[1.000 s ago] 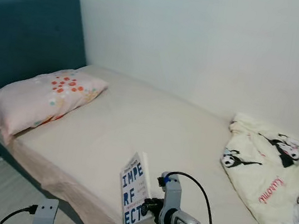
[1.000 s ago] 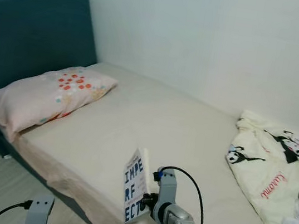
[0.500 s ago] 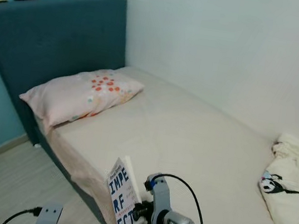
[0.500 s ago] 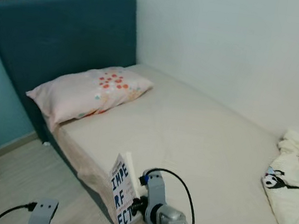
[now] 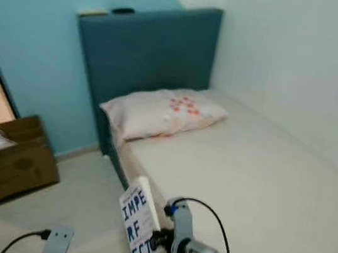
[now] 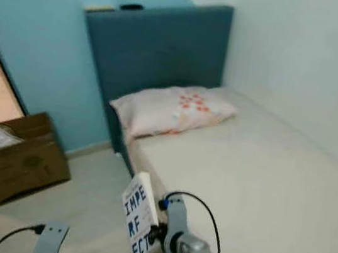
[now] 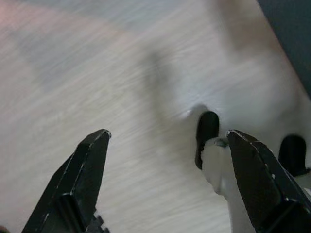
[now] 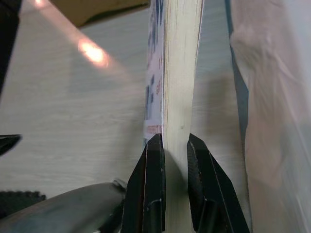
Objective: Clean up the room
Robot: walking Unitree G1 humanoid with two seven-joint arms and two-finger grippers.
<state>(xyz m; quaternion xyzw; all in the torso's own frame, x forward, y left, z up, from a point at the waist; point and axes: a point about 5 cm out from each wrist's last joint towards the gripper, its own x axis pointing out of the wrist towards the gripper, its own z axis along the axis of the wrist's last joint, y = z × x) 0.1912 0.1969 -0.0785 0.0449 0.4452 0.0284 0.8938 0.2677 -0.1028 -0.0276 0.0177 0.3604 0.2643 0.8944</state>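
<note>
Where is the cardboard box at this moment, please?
In the left eye view, the cardboard box sits on the floor at the robot's left, against the blue wall and left of the bed's headboard.

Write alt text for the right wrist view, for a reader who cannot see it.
The right gripper clamps a white book by its long edge, one black finger on each cover, page edges facing the camera. Pale wood floor lies beyond, and the bed's edge runs alongside.
</note>
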